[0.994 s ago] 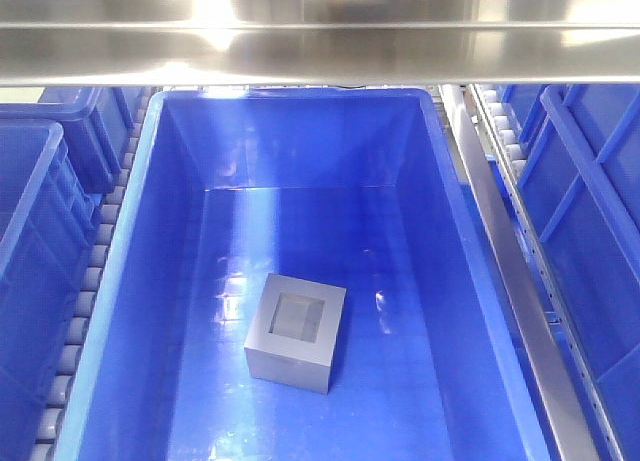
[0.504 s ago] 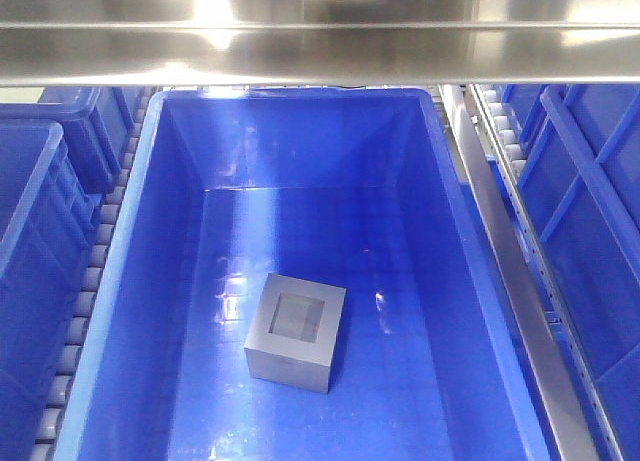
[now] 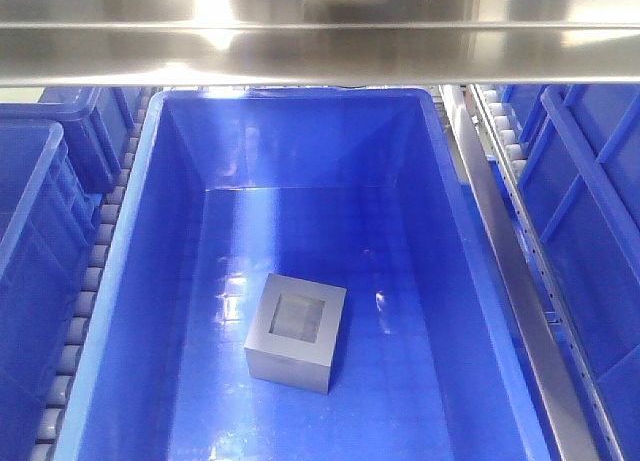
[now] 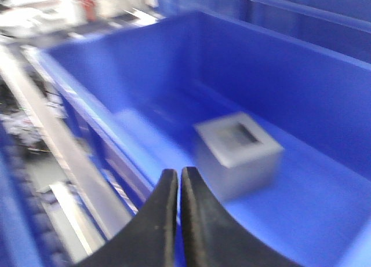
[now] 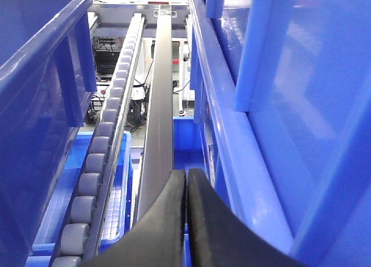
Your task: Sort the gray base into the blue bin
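The gray base (image 3: 296, 333) lies on the floor of the blue bin (image 3: 160, 311), recess face up, a little left of the middle. The left wrist view, blurred, shows the same base (image 4: 237, 154) inside the bin (image 4: 301, 76). My left gripper (image 4: 178, 175) is shut with nothing between its fingers, above the bin's near wall and apart from the base. My right gripper (image 5: 186, 175) is shut and empty too, hanging over a metal rail (image 5: 159, 122) between crates, away from the base. Neither gripper shows in the front view.
A steel shelf beam (image 3: 320, 41) crosses above the bin. Other blue crates stand at the left (image 3: 30, 241) and right (image 3: 590, 211). Roller tracks (image 3: 95, 271) and a metal rail (image 3: 510, 271) run between them. Rollers (image 5: 95, 157) lie left of my right gripper.
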Available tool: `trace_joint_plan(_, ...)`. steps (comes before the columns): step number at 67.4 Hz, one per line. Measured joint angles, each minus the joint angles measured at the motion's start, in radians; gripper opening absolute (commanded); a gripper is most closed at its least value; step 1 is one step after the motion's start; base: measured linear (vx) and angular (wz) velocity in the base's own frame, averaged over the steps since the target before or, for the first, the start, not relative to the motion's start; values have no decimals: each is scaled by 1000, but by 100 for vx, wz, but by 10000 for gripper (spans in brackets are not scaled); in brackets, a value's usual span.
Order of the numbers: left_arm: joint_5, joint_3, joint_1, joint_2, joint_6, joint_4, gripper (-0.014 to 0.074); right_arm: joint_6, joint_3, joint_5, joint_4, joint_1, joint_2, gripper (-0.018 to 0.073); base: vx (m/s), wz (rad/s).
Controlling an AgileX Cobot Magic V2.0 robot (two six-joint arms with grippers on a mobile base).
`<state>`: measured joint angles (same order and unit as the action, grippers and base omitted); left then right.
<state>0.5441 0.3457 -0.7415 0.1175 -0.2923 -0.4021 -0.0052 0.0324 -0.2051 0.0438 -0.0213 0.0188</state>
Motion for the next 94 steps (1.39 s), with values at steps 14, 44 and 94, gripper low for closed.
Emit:
trace_joint_plan(14, -177, -100, 233, 0, 0, 16, -7, 0, 0, 0, 0, 0, 0, -5, 0, 0)
trace_joint_plan(44, -530, -368, 579, -23, 3, 213, -7, 0, 0, -1, 0, 0, 0, -5, 0, 0)
trace_joint_plan(94, -468, -373, 729, -129, 216, 370, -7, 0, 0, -1, 0, 0, 0, -5, 0, 0)
